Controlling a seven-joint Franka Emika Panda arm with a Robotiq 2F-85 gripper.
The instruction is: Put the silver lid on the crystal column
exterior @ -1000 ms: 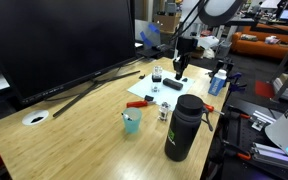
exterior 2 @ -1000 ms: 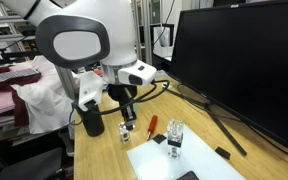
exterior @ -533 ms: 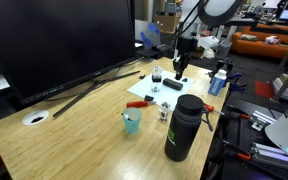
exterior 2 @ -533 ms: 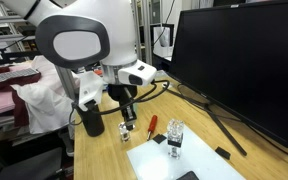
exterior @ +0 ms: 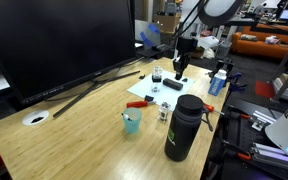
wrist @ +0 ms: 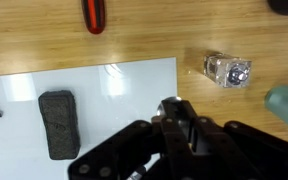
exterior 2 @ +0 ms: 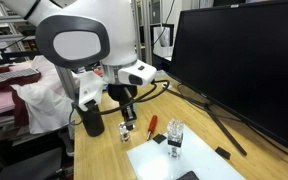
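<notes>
The white arm [exterior 2: 76,42] is seen at the upper left in an exterior view, bent over so that the gripper [exterior 2: 130,113] is pointed straight down. In the wrist view, the gripper [wrist: 176,110] is seen at bottom centre, its black fingers [wrist: 187,128] drawn nearly together with a small gap left.

The crystal column [exterior 2: 174,135] stands upright by the white sheet's [exterior 2: 184,165] edge, small, clear and darkish near its top. The silver lid I cannot surely find.
</notes>
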